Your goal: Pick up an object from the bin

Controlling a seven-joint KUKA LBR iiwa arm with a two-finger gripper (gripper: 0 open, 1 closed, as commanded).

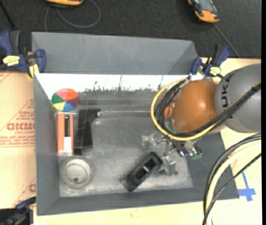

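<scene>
My gripper [161,153] is low in the bin's right half, under the arm's orange cover. Its metal fingers [148,140] stand apart, so it is open. A black oblong thing [141,171], like a small stapler, lies slantwise on the bin floor near the front. Its upper right end lies right at the gripper, roughly between the two fingers. Whether the fingers touch it I cannot tell.
Along the left side lie a multicoloured ball [64,100], an orange-and-white flat box [65,133], a black block [84,128] beside it, and a clear round cup [76,171] in the front left corner. The arm and its cables cover the bin's right rear.
</scene>
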